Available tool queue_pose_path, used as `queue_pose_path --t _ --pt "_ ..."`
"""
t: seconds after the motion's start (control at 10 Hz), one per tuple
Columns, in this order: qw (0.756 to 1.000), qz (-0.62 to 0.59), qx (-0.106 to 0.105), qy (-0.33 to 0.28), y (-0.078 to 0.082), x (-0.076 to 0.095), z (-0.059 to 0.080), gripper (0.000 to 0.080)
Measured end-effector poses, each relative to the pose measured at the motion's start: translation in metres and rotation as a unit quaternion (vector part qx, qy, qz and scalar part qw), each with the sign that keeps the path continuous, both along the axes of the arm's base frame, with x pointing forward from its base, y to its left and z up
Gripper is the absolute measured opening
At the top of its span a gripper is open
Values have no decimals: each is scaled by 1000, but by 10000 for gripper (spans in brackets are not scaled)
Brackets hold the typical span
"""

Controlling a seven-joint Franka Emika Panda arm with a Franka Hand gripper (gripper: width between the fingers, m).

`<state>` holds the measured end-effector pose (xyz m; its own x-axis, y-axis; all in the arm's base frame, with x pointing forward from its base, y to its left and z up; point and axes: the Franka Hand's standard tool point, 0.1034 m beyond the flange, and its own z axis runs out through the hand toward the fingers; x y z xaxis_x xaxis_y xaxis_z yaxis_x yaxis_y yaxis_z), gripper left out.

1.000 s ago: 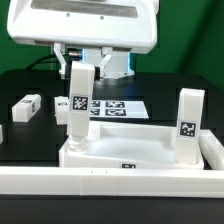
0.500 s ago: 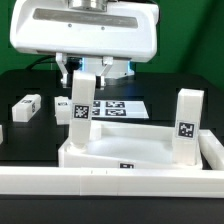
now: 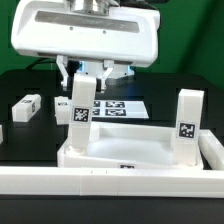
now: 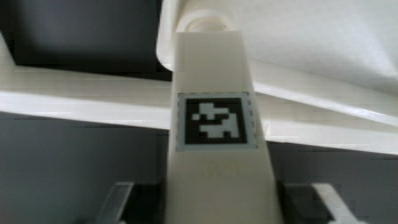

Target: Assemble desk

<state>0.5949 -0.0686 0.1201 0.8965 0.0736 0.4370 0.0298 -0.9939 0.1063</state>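
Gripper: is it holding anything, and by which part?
The gripper holds a leg by its upper end, clamped on two opposite sides; the leg's lower end is at a corner of the desk top.

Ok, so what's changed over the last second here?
The end effector came down, and the leg it grips sank lower toward the top's corner socket on the exterior view's left. Nothing was let go. The upright leg on the exterior view's right, the loose leg, the top and the marker board stayed put.
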Motion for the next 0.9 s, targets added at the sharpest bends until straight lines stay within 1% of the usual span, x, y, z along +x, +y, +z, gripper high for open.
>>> queue_pose_path --t 0.2,0.3,0.4,0.5,0.8,0.9 --pt "1000 0 0 1 0 0 0 290" --pt "1000 0 0 1 0 0 0 561" --pt "1000 0 0 1 0 0 0 561" --pt "1000 0 0 1 0 0 0 625" --pt "1000 -2 0 2 -6 1 5 645" --pt "1000 -3 3 4 -8 1 11 648"
